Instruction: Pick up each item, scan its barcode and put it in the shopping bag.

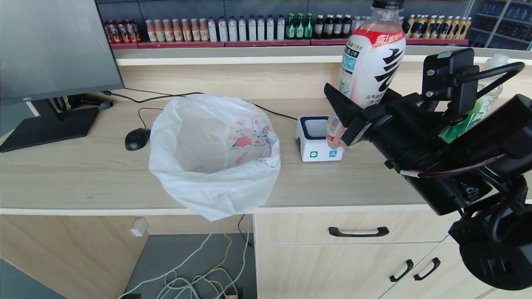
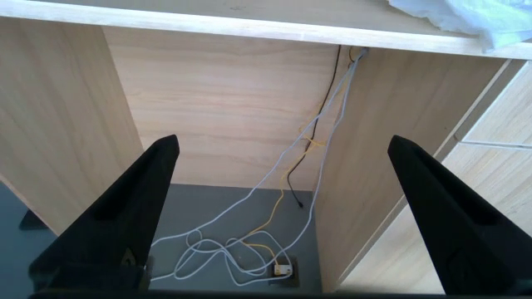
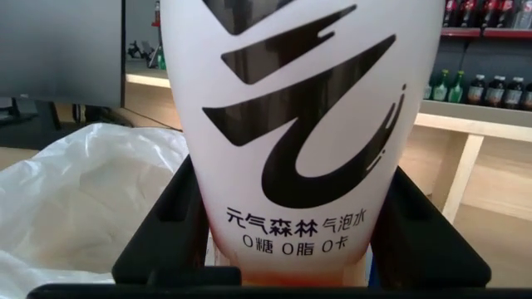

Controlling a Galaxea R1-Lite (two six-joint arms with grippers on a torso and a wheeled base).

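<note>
Counter (image 1: 83,174) — right gripper (image 1: 336,115) (bottle (image 1: 370,62) upright) by scanner (image 1: 311,141)

The bottle (image 1: 371,62) is wearing a white label with bold black brush strokes, a red band above and a black cap, with pink liquid showing at its base. The bag (image 1: 216,182) is showing translucent white with red and dark print. The scanner (image 1: 316,144) is showing white, with a dark blue window and small green and blue icons. The right gripper (image 1: 337,117), left gripper (image 2: 283,216) and mouse (image 1: 137,139) are showing black, the counter (image 1: 75,174) pale wood grain
</note>
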